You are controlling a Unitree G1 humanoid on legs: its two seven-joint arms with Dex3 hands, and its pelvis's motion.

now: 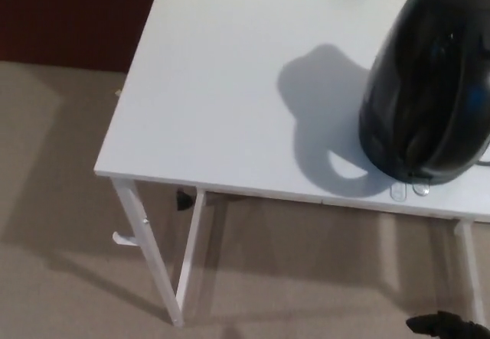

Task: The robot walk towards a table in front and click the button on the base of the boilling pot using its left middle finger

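Carpet (69, 224), beige, lies under our white table (222, 102). Near the table's front edge, at its right end, stands the black kettle (429, 86), with two pale buttons (409, 190) just below its base. By the table's right leg, a black hand (448, 325); we cannot tell its fingers' state.

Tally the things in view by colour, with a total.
White: 1, the table
Black: 2, the kettle and a robot hand at the bottom right edge
Clear: 2, the buttons under the kettle's front
Total: 5
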